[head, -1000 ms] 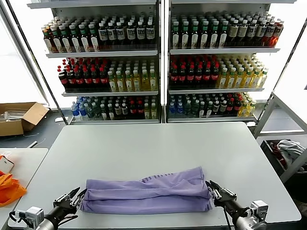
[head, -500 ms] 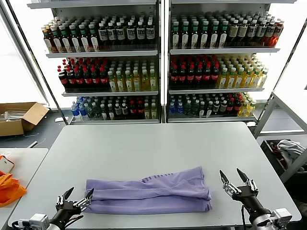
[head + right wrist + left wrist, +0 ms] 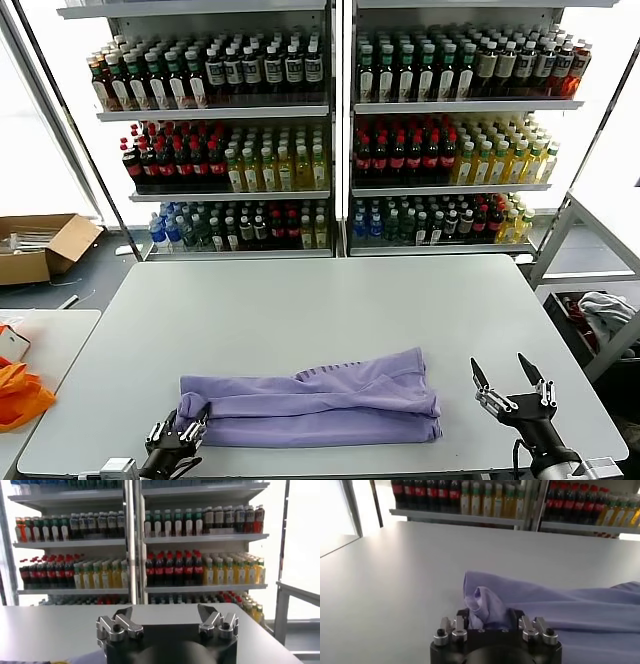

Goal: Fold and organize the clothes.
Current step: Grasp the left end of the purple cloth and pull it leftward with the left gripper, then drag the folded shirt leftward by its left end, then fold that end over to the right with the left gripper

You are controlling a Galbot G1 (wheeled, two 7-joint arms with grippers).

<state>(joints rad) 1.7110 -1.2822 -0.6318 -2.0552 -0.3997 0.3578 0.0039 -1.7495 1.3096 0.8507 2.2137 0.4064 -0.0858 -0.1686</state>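
The lavender T-shirt (image 3: 310, 405) lies folded into a long strip along the table's front, with a sliver of dark print showing at its upper fold. My left gripper (image 3: 183, 430) is at the strip's left end, low on the table. In the left wrist view a bunched fold of the T-shirt (image 3: 487, 605) fills the gap between the fingers (image 3: 465, 617) of my left gripper (image 3: 490, 619), which is closing on it. My right gripper (image 3: 510, 385) stands open a short way right of the strip's right end, apart from it. Nothing lies between the spread fingers (image 3: 122, 616) of the right gripper (image 3: 167, 617).
The grey table (image 3: 300, 300) stretches back to shelves of bottles (image 3: 330, 130). Orange fabric (image 3: 20, 392) lies on a side table at the left, beyond it a cardboard box (image 3: 45, 245). A grey-white cloth bundle (image 3: 605, 312) sits in a bin at the right.
Both grippers let go of the strip's ends and opened. The right one drew off to the right and stays open. The left one moved in and is closing on the left end again.
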